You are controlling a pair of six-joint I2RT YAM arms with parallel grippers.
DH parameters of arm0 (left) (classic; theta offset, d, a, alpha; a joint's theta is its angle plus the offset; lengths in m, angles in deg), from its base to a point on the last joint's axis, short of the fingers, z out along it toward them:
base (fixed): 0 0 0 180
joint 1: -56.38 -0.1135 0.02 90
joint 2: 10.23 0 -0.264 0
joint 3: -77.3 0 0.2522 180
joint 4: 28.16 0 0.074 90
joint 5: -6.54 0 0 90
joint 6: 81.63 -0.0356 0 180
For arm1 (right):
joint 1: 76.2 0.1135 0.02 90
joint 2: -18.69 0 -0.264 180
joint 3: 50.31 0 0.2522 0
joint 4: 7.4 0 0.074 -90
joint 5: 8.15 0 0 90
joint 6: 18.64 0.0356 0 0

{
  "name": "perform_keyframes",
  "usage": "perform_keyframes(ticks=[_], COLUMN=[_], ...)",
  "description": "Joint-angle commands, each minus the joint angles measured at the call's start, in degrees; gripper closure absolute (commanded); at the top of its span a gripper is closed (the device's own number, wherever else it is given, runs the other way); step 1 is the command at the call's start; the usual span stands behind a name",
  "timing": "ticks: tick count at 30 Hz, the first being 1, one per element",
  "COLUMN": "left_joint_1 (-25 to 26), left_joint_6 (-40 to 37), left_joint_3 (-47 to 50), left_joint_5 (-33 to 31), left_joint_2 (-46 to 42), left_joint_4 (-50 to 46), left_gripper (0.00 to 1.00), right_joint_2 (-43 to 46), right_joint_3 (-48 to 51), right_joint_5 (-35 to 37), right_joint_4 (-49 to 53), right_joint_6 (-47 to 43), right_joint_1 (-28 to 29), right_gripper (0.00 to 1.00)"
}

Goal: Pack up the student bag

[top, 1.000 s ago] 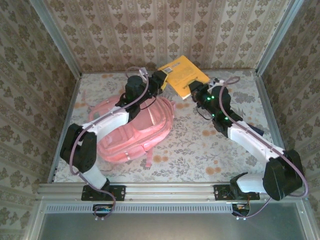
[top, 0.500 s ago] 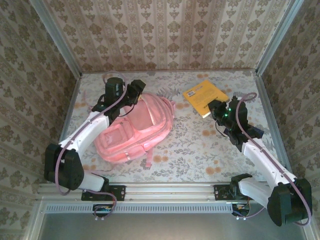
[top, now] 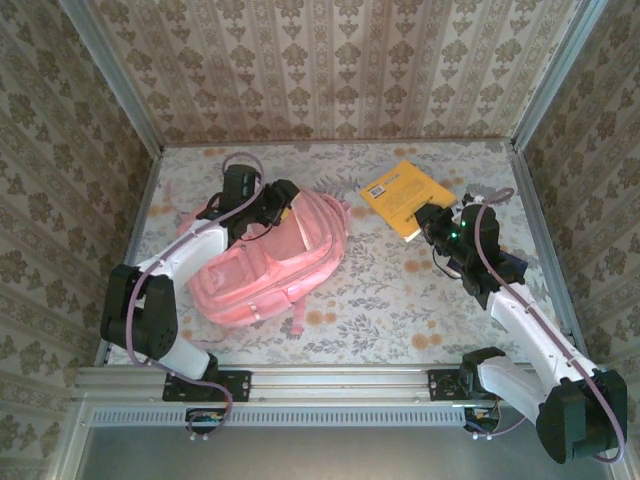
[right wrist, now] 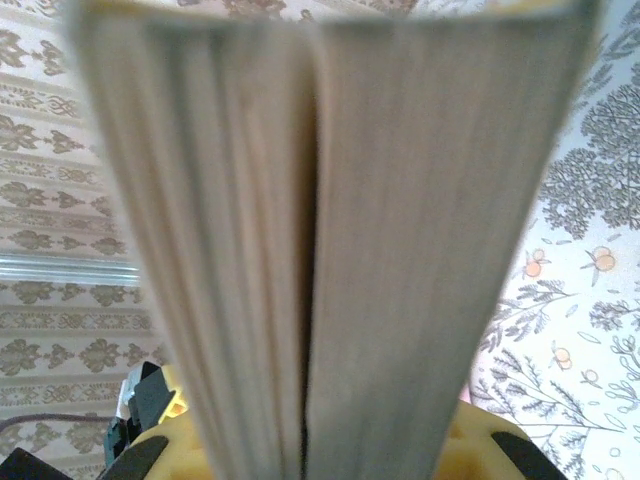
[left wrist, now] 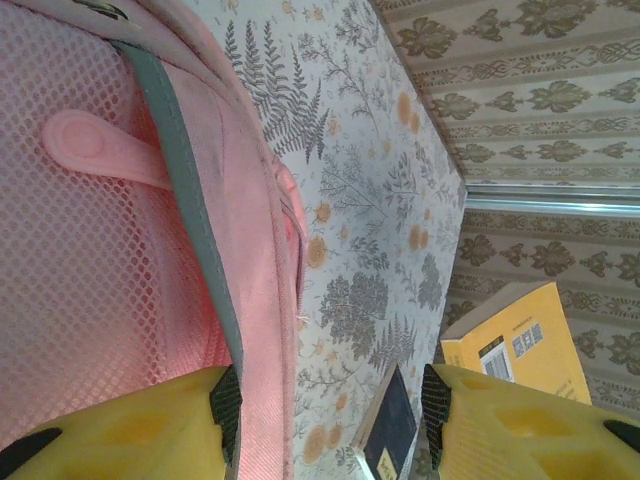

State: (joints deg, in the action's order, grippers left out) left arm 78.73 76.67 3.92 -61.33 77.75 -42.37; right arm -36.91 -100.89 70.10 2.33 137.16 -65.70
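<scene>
The student bag (top: 262, 258), a large pink backpack, lies on the left half of the table. Its mesh back and grey-edged seam (left wrist: 120, 220) take up the left of the left wrist view. My left gripper (top: 284, 203) hovers at the bag's far top edge. It is open (left wrist: 328, 412), with the bag's seam by its left finger and bare table between the fingers. My right gripper (top: 432, 224) is shut on the near edge of a yellow book (top: 403, 194). The book's grey page edges (right wrist: 330, 230) rise between its fingers. The yellow cover (left wrist: 525, 340) is also in the left wrist view.
A thin dark blue book (left wrist: 388, 432) with a yellow label shows low between my left fingers, past the bag; what it rests on I cannot tell. A pale pink strap (top: 296, 322) trails toward the near edge. Patterned walls (top: 330, 70) close in the floral table (top: 400, 300).
The yellow book went from back centre to the right with my right gripper, then edged left. My left gripper left the book, swung left to the bag's far edge, then moved right over its top.
</scene>
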Motion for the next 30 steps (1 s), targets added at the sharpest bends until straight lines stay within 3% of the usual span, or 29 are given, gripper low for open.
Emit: perform_keyframes(ticks=[1,10,20,30], left_joint_1=[-0.3,0.2,-0.4,-0.2], left_joint_6=[-0.1,0.5,-2.5,-1.7], left_joint_3=[1.1,-0.3,1.5,0.6], left_joint_5=[1.3,2.2,2.0,3.1], left_joint_2=[1.3,4.3,0.2,5.2], left_joint_4=[2.2,3.6,0.1,2.2], left_gripper=[0.47,0.51,0.50,0.51], right_joint_2=[0.8,0.5,0.1,0.3], right_joint_3=[0.4,0.9,1.2,1.2], right_joint_5=[-2.1,-2.4,-2.8,-3.1], right_joint_4=[-5.6,-5.5,-5.6,-5.2], right_joint_6=[0.5,0.3,-0.2,-0.5], right_joint_1=[-0.3,-0.4,-0.5,-0.5], right_gripper=[1.00,1.00,1.00,1.00])
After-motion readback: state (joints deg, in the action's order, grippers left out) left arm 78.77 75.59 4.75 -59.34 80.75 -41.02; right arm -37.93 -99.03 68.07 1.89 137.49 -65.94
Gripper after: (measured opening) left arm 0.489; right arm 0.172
